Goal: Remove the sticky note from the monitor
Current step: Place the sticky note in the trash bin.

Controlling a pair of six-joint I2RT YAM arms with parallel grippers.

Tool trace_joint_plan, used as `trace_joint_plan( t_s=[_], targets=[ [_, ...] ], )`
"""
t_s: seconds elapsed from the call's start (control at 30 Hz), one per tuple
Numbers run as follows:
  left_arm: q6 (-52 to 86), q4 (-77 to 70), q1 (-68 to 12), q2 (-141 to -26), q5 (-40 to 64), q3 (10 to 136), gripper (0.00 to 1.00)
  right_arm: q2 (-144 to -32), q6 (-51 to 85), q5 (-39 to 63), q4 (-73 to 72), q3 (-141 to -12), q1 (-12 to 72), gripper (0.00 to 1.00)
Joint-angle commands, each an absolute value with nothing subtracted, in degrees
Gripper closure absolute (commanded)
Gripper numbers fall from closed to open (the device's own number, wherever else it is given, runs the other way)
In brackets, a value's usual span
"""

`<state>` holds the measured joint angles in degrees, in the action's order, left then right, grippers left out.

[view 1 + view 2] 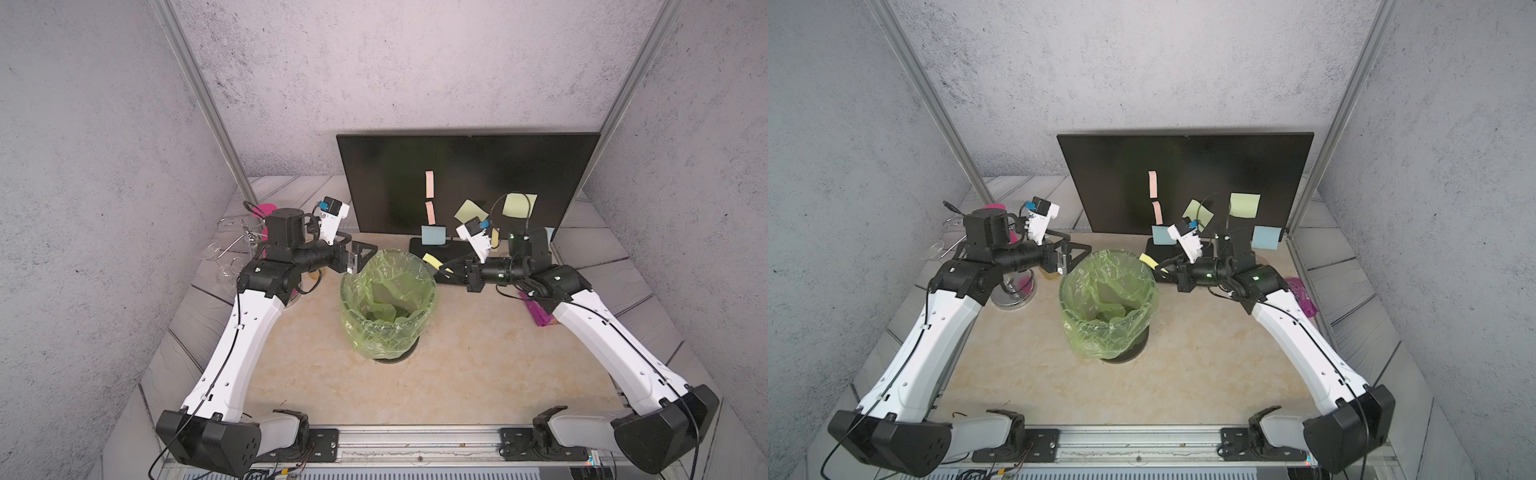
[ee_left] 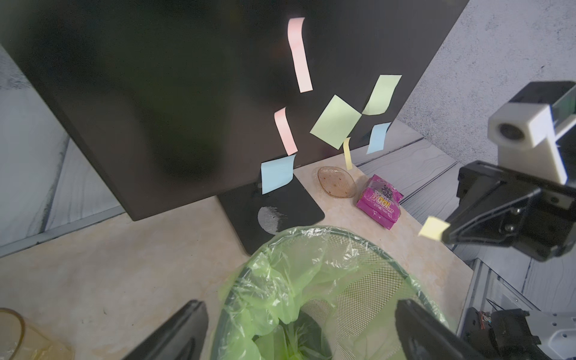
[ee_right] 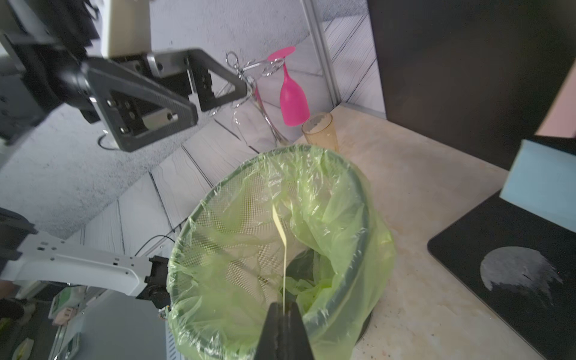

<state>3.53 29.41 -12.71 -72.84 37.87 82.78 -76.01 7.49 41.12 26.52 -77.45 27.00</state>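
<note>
The monitor stands at the back right, its black screen carrying several sticky notes: pink strips, green squares and a blue one at the bottom edge. My right gripper is shut on a small yellow sticky note, clear of the screen and just right of the bin's rim. In the right wrist view that sticky note shows edge-on, sticking out of the shut gripper over the bin's mouth. My left gripper hangs open and empty at the bin's far left rim.
A mesh bin lined with a green bag stands mid-table between the arms. A glass rack with a pink wine glass and a tumbler are at the left. A brown dish and a purple packet lie right of the monitor base.
</note>
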Motion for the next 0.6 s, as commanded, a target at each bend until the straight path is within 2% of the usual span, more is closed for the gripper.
trace_joint_plan(
  t_s=[0.0, 0.1, 0.2, 0.3, 0.37, 0.5, 0.57],
  targets=[
    [4.3, 28.7, -12.4, -70.9, 36.1, 83.5, 0.00, -79.5, 3.5, 33.7, 30.3, -81.3, 31.4, 1.00],
    [4.4, 28.6, -12.2, -70.8, 36.5, 83.5, 0.00, -83.8, 2.6, 28.7, 31.6, -84.5, 35.1, 0.96],
    [4.3, 28.7, -12.1, -70.6, 36.8, 83.3, 0.00, -86.9, 2.7, 25.6, 32.1, -86.7, 36.9, 0.87],
    [4.1, 29.0, -11.9, -70.6, 37.4, 83.2, 0.00, -88.2, 2.7, 24.1, 31.8, -88.2, 37.9, 0.64],
    [3.9, 29.2, -11.8, -70.7, 37.9, 83.2, 0.00, -87.6, 2.8, 22.9, 31.6, -88.6, 37.9, 0.56],
    [3.5, 29.4, -11.6, -70.7, 38.9, 83.1, 0.00, -83.2, 3.0, 16.0, 31.8, -87.6, 36.8, 0.50],
    [3.4, 29.5, -11.6, -70.8, 39.3, 83.1, 0.00, -80.2, 4.3, 15.5, 31.7, -86.0, 33.2, 0.49]
  ],
)
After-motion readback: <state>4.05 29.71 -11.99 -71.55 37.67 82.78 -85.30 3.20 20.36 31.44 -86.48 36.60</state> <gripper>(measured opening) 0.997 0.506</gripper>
